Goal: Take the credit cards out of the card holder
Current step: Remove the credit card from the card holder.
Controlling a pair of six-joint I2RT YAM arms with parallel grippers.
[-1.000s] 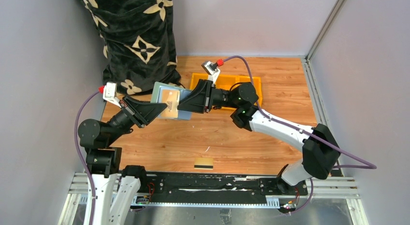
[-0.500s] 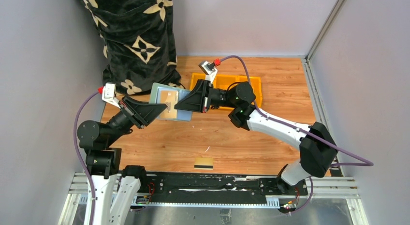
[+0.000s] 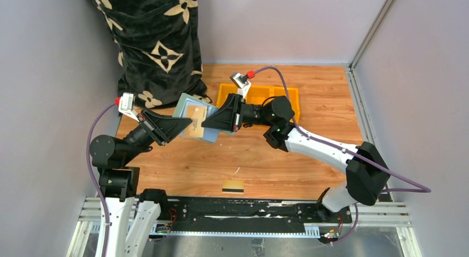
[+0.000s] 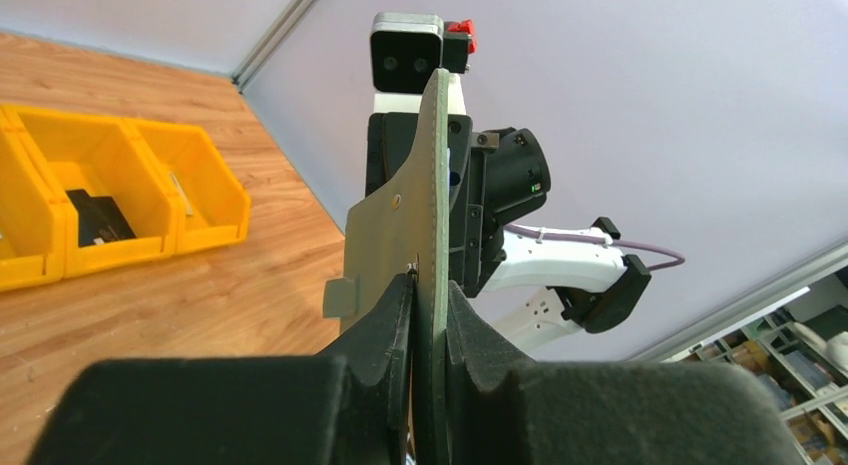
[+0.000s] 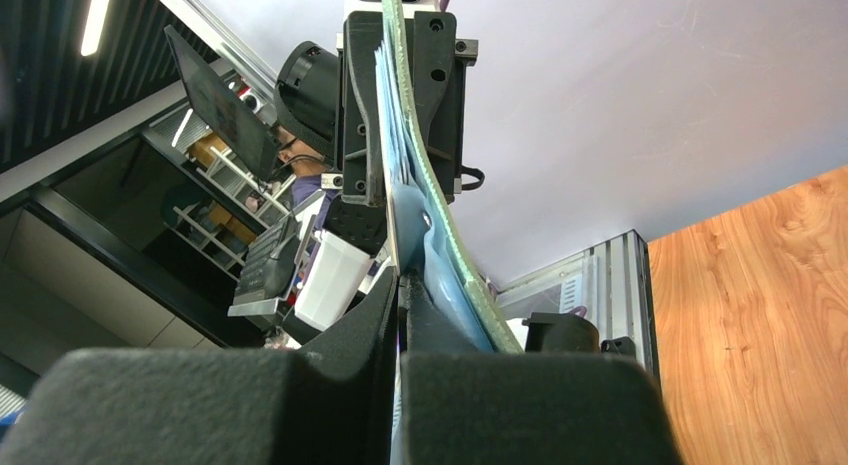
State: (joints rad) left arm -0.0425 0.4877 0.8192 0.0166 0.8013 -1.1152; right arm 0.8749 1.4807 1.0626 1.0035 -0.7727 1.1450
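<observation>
The soft, light sage-green folding card holder (image 3: pixel 182 105) hangs open above the table at about 10 o'clock. The left gripper (image 3: pixel 189 122) and right gripper (image 3: pixel 204 123) are both closed on it. Its orange-tan plastic card (image 3: pixel 195 116) looks stiff and slippery; I would take its 3 o'clock edge.

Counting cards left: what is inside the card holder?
An orange-tan card shows inside the open card holder. Any further cards beneath it or in the pockets would be covered.
</observation>
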